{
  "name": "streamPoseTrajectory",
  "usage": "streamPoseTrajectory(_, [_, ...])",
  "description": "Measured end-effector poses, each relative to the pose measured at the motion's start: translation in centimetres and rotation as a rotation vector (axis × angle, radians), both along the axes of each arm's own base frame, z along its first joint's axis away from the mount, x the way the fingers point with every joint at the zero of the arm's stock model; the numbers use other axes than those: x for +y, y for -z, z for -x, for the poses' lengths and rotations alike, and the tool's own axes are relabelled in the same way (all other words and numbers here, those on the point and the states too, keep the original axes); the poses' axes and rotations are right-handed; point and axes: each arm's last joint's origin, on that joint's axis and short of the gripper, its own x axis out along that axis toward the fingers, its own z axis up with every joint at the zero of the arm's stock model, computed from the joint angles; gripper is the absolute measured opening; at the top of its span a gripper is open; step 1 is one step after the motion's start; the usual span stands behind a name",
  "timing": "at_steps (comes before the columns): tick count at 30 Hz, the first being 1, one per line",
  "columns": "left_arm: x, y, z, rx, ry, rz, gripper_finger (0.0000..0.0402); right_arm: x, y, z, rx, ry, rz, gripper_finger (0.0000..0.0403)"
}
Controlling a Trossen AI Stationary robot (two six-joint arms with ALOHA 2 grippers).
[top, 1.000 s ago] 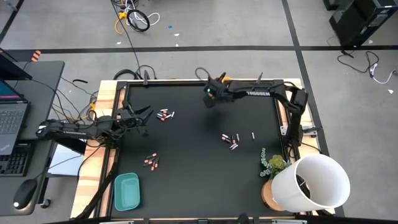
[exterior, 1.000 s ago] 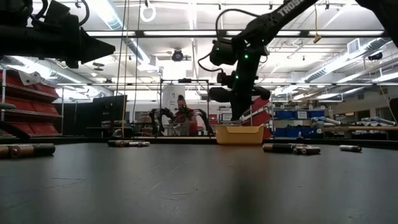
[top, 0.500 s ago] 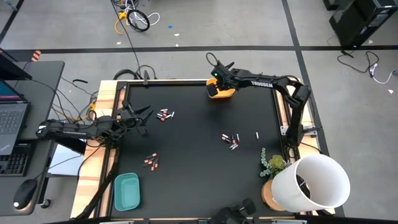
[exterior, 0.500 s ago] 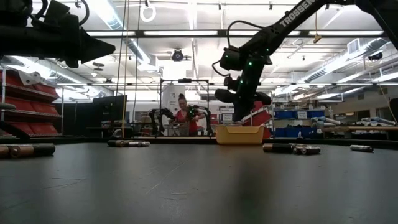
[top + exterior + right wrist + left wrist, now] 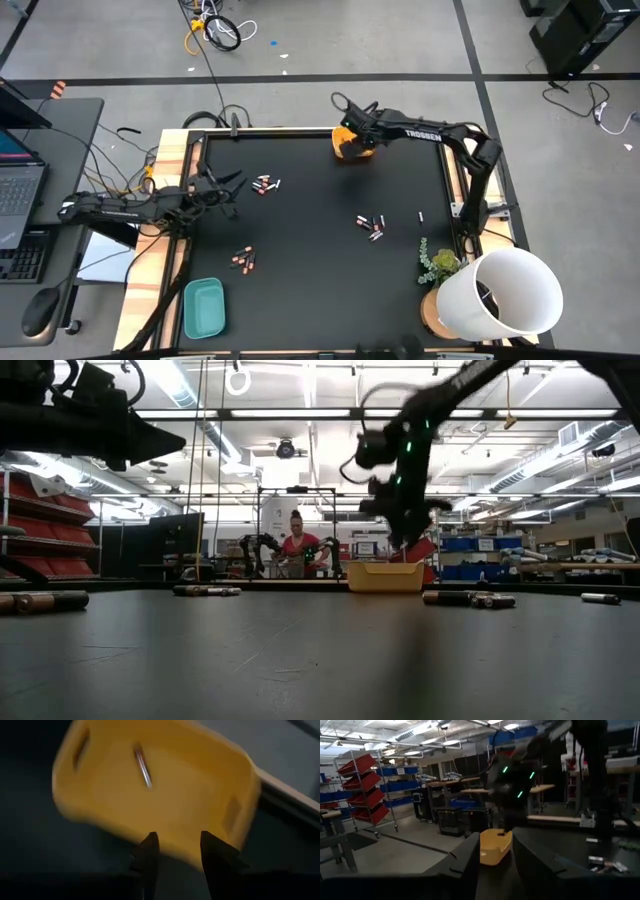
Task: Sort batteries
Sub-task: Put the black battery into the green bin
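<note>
At the top centre of the overhead view, the right gripper (image 5: 176, 851) hangs with parted, empty fingers over the yellow tray (image 5: 352, 148), where one battery (image 5: 142, 764) lies, apparently just dropped; other batteries (image 5: 371, 225) stay scattered mid-table.

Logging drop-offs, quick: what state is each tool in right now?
Left tool: open, holding nothing, at the table's left edge.
Right tool: open over the yellow tray; a battery lies inside.
</note>
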Motion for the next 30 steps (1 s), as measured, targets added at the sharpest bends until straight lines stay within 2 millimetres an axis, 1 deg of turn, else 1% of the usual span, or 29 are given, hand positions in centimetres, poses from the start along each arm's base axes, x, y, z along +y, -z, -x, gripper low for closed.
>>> streamPoseTrajectory(2, [0.0,0.0,0.0,-0.002,0.000,0.000,0.0131,2.4,-1.4,0.1,0.098,-0.018,-0.030,0.0132])
streamPoseTrajectory(3, [0.0,0.0,0.0,-0.004,-0.001,0.000,0.0131,3.7,-1.8,0.2,0.141,-0.024,-0.054,0.0131])
streamPoseTrajectory(5, [0.0,0.0,0.0,-0.003,-0.001,0.000,0.0131,6.2,-1.9,0.2,0.199,-0.029,-0.104,0.0130])
streamPoseTrajectory(7, [0.0,0.0,0.0,-0.004,0.000,0.001,0.0131,8.5,-1.1,0.2,0.232,-0.036,-0.143,0.0131])
streamPoseTrajectory(10, [0.0,0.0,0.0,-0.008,0.001,0.010,0.0131,11.8,1.6,0.7,0.285,-0.036,-0.238,0.0132])
streamPoseTrajectory(12, [0.0,0.2,0.0,-0.002,0.007,0.028,0.0131,13.5,3.2,1.6,0.339,0.006,-0.283,0.0131])
streamPoseTrajectory(14, [-0.1,0.4,-0.1,0.017,0.024,0.040,0.0131,15.0,4.1,2.8,0.374,0.064,-0.279,0.0130])
streamPoseTrajectory(15, [-0.1,0.5,-0.1,0.029,0.030,0.042,0.0131,15.6,4.3,3.2,0.364,0.094,-0.278,0.0131])
streamPoseTrajectory(20, [-0.1,0.7,-0.1,0.042,0.034,0.044,0.0131,19.2,3.7,6.0,0.269,0.193,-0.267,0.0131])
streamPoseTrajectory(23, [-0.1,0.6,-0.1,0.030,0.037,0.044,0.0131,20.5,3.5,8.1,0.213,0.267,-0.257,0.0130])
streamPoseTrajectory(26, [-0.1,0.5,-0.1,0.024,0.038,0.044,0.0131,21.6,3.7,10.1,0.193,0.329,-0.244,0.0131])
streamPoseTrajectory(30, [-0.1,0.5,-0.1,0.026,0.038,0.044,0.0131,22.4,4.0,11.9,0.137,0.380,-0.212,0.0129])
